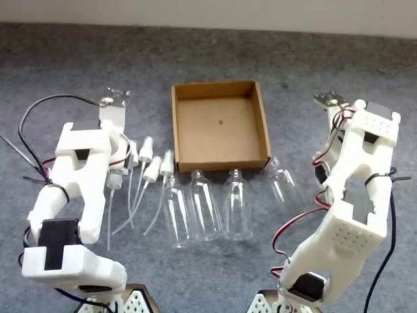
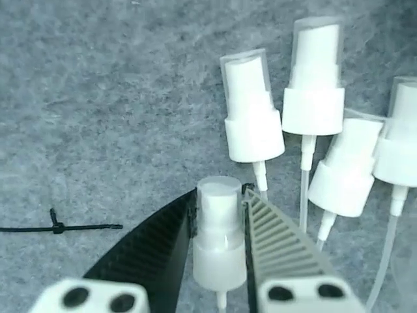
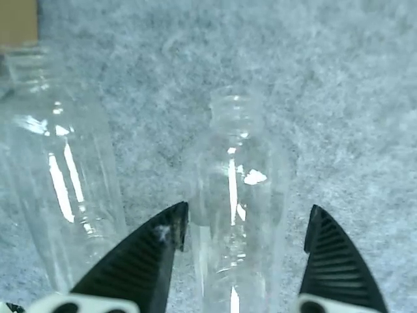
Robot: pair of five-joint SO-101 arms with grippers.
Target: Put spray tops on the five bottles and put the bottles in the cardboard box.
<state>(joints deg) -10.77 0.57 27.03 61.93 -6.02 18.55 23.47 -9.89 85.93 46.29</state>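
Looking down, the high view has the box (image 1: 176, 130) open at mid-bench (image 1: 65, 59), with bottles (image 1: 205, 207) lying in a row just before it, necks toward it. The tops (image 1: 148, 160) are laid beside them under the left arm, so each arm likely has its own part near. From the left wrist, the left claw (image 2: 220, 195) is closed on one top (image 2: 219, 235), four more loose just beyond. From the right wrist, the right claw (image 3: 247, 218) gapes wide astride a bottle (image 3: 238, 169), gripping nothing, probably lining up to take it
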